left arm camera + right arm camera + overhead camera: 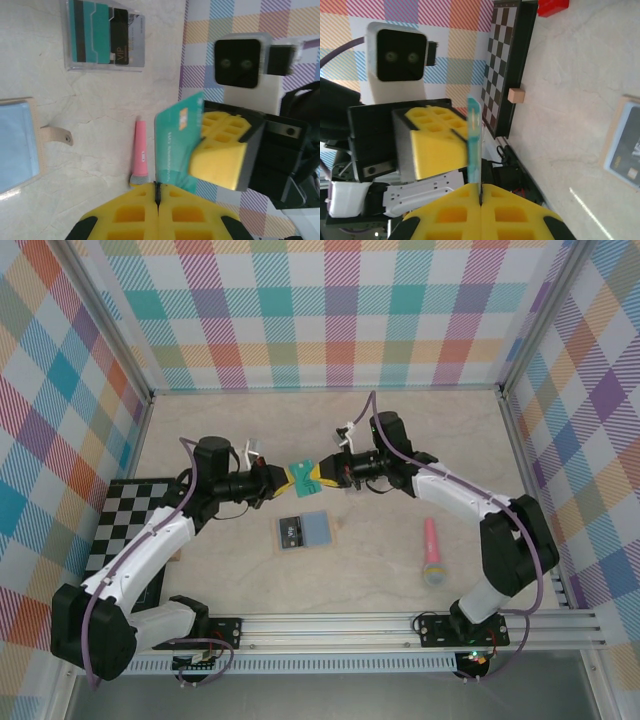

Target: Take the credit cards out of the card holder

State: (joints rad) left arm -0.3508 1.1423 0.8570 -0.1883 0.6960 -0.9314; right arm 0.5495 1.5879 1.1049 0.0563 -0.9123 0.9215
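A teal-green credit card (307, 478) hangs in the air above the middle of the table, between both grippers. My left gripper (296, 479) (159, 189) is shut, with the card's (172, 145) lower edge in its tips. Coming in from the other side, my right gripper (319, 476) (481, 189) is shut on the card (473, 145), which stands edge-on in its jaws. The card holder (316, 530) (17, 145) lies open on the table below, light blue lining up, with its tan strap out to the side.
A clear box (291, 532) (105, 35) with teal and black cards lies beside the holder. A pink microphone (432, 552) (140, 150) lies at the near right. The checkered board (125, 520) (507, 65) sits at the left, with a small wooden block (516, 95) and a red thing (552, 6) by it.
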